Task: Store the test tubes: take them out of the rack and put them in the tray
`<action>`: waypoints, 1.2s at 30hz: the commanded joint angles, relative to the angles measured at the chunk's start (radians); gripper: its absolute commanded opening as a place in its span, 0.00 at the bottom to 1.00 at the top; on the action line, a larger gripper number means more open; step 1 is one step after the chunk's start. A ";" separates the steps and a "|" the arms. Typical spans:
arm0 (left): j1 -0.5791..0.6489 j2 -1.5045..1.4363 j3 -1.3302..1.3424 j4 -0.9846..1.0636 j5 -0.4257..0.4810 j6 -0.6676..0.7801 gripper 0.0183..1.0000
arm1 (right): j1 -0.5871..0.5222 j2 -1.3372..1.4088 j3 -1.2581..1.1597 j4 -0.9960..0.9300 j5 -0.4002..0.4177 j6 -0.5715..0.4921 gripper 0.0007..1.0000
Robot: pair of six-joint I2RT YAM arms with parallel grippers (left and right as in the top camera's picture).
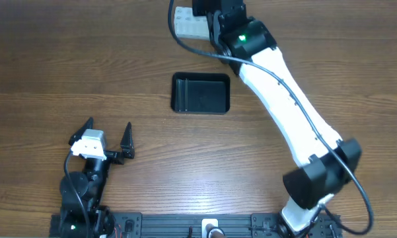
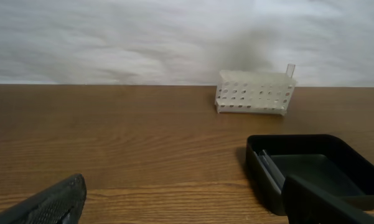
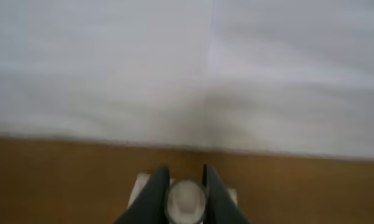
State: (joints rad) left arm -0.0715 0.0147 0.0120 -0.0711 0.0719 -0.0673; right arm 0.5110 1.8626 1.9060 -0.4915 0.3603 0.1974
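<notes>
The white test tube rack (image 1: 188,23) stands at the table's far edge. In the left wrist view the rack (image 2: 254,92) has one clear tube (image 2: 290,70) sticking up at its end. My right gripper (image 1: 208,16) is over the rack. Its own view shows the right gripper (image 3: 185,186) shut on a test tube's round top (image 3: 185,200), with the white rack (image 3: 140,186) below. The black tray (image 1: 175,92) lies mid-table, and two clear tubes rest along its inner wall. My left gripper (image 1: 108,124) stands open and empty near the front left.
Bare wooden tabletop (image 1: 66,59) surrounds the tray on all sides. A pale wall (image 2: 112,37) rises just behind the rack. The right arm's white link (image 1: 290,99) stretches diagonally across the table's right half.
</notes>
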 commanded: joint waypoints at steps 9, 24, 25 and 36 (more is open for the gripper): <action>0.005 -0.009 -0.006 -0.001 0.006 0.015 1.00 | 0.010 0.142 -0.073 -0.334 -0.319 0.147 0.05; 0.005 -0.009 -0.006 -0.001 0.006 0.015 1.00 | 0.005 0.343 -0.076 -0.419 -0.344 0.218 0.04; 0.005 -0.009 -0.006 -0.001 0.006 0.015 1.00 | 0.005 0.347 -0.077 -0.420 -0.344 0.218 0.04; 0.005 -0.009 -0.006 -0.001 0.006 0.015 1.00 | 0.001 0.425 -0.084 -0.417 -0.344 0.229 0.13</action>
State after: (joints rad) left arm -0.0715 0.0147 0.0120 -0.0711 0.0719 -0.0673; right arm 0.5217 2.2257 1.8313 -0.9085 0.0181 0.4149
